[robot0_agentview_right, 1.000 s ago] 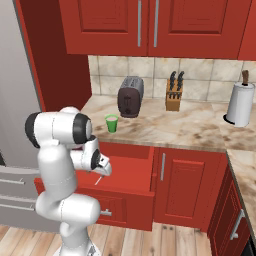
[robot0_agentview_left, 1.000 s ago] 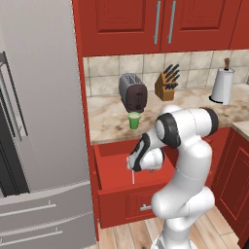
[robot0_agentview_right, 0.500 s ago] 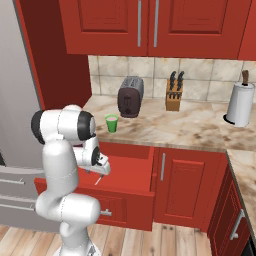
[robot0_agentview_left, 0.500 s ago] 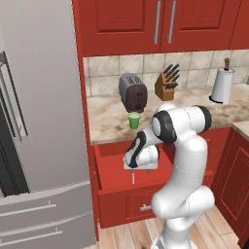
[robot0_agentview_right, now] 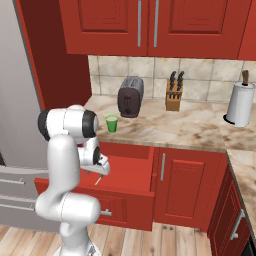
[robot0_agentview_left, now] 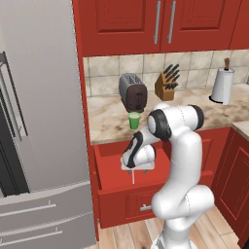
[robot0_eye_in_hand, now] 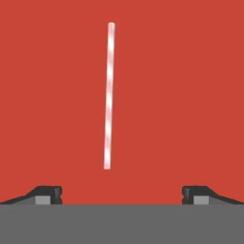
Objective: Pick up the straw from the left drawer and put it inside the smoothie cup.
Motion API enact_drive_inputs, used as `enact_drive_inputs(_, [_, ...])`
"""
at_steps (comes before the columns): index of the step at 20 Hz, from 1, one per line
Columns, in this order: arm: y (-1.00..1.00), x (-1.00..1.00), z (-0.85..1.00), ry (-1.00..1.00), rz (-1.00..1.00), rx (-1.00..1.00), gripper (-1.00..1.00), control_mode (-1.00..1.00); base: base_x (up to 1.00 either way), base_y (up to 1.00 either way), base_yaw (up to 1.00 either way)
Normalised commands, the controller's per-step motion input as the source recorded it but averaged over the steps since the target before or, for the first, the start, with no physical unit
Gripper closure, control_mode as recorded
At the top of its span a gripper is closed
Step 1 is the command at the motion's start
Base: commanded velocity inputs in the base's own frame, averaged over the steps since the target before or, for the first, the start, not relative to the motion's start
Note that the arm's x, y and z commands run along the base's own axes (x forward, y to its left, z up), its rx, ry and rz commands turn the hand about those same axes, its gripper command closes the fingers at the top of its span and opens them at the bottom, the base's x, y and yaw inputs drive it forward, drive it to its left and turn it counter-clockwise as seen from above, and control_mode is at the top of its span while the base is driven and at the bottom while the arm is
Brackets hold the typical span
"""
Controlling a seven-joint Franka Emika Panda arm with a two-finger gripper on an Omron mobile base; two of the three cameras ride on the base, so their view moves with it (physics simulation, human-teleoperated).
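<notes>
Hovering wide tool (robot0_eye_in_hand: 122,195), straw (robot0_eye_in_hand: 109,95) below, untouched

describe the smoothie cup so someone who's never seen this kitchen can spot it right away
Start at the marbled beige countertop under the red upper cabinets, at its left end near the tall grey fridge. In front of the dark grey toaster, near the counter's front edge above the open red drawer, stands the small bright green tapered smoothie cup. It is the only green thing there, far smaller than the toaster.
</notes>
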Motion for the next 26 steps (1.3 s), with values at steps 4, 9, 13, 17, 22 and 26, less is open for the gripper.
enact_drive_inputs(4, [0.04, 0.19, -0.31, 0.00, 0.00, -0.01, -1.00, -1.00, 0.00, 0.00, 0.00])
enact_drive_inputs(9, [0.07, 0.20, -0.29, 0.00, 0.00, -0.02, -1.00, -1.00, 0.00, 0.00, 0.00])
enact_drive_inputs(13, [0.07, 0.22, -0.26, 0.00, 0.00, -0.02, -1.00, -1.00, 0.00, 0.00, 0.00])
enact_drive_inputs(17, [0.03, 0.24, -0.25, 0.01, 0.00, -0.01, -1.00, -1.00, 0.00, 0.00, 0.00])
enact_drive_inputs(22, [0.00, 0.24, -0.22, 0.01, 0.00, 0.00, -1.00, -1.00, 0.00, 0.00, 0.00])
enact_drive_inputs(26, [0.00, 0.22, -0.21, 0.00, 0.00, 0.00, -1.00, -1.00, 0.00, 0.00, 0.00])
